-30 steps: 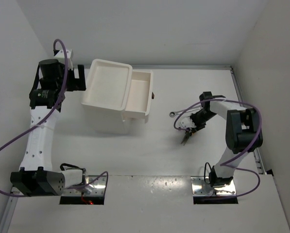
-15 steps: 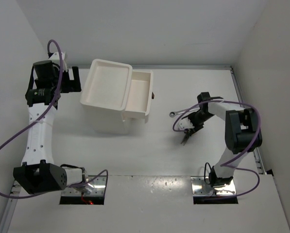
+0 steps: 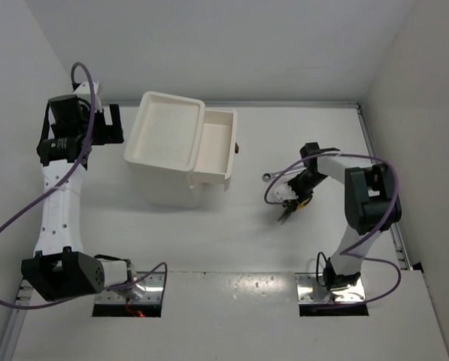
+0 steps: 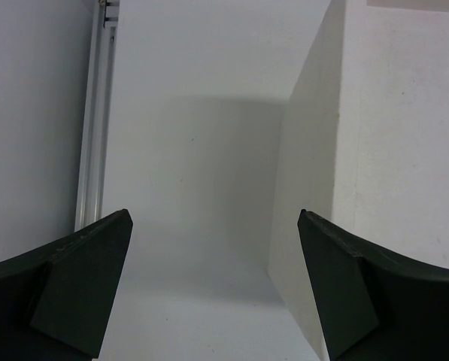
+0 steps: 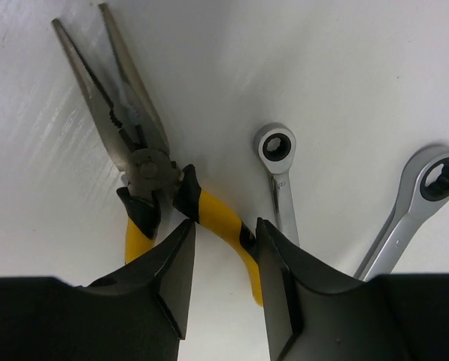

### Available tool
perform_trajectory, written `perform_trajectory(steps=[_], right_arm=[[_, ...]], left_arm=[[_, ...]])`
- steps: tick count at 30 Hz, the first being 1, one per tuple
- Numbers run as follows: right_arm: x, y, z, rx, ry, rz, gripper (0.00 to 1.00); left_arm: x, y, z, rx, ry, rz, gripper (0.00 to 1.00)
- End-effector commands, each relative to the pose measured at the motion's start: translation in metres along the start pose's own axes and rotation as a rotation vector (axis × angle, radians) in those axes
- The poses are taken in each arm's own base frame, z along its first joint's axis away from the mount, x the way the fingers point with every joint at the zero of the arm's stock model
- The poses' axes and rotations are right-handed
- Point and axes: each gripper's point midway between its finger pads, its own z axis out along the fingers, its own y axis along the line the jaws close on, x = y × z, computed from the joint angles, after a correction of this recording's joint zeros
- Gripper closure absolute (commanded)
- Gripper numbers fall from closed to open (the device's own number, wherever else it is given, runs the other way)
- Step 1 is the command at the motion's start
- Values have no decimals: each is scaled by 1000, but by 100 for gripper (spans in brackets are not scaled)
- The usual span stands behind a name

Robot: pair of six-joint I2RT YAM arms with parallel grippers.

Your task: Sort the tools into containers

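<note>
The yellow-handled pliers (image 5: 145, 165) lie on the table with their jaws slightly apart; in the top view they (image 3: 286, 213) lie right of centre. My right gripper (image 5: 224, 229) is low over them, narrowly open, with one yellow handle between its fingers and table showing beside it. Two silver wrenches (image 5: 280, 177) (image 5: 416, 199) lie just beside the pliers; one shows in the top view (image 3: 269, 177). The white box unit (image 3: 164, 95) has one drawer (image 3: 218, 147) pulled out. My left gripper (image 4: 214, 218) is wide open and empty, left of the box's side wall (image 4: 307, 150). No screwdrivers are in view.
White walls enclose the table on three sides. A metal rail (image 4: 96, 113) runs along the left edge, close to my left gripper. A small dark handle (image 3: 238, 148) sticks out of the open drawer. Purple cables loop off both arms.
My left arm has swung a little left, away from the box. My right gripper has shifted slightly over the pliers.
</note>
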Motion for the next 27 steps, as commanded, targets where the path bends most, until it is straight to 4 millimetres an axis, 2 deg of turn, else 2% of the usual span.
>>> perform_trajectory(steps=[1,4,10,15,19,24,25,26,27], right_arm=[[0,-2,4,-80,-7,-348,62],[4,11,5,-133,-13,-318,62],[-2,31,4,-195,-33,-275,60],[-3,33,6,-181,-36,-196,59],[-3,34,8,-174,-39,-139,68],[-8,31,4,-141,-44,-53,91],[-14,37,5,-143,-67,-34,96],[-16,35,-3,-115,-61,-34,97],[-21,44,-3,-126,-67,-13,97]], left_arm=[[-7,4,-2,3,-31,1,1],[-7,4,-2,3,-31,1,1],[-8,2,-2,12,-32,1,1],[-12,-2,-3,33,-43,3,1],[-15,-2,-5,32,-52,-5,1],[-16,-4,-5,42,-53,-14,1],[-16,-4,-5,42,-53,-14,1],[-16,-4,-5,42,-53,-14,1],[-16,-4,-5,42,-53,-23,1]])
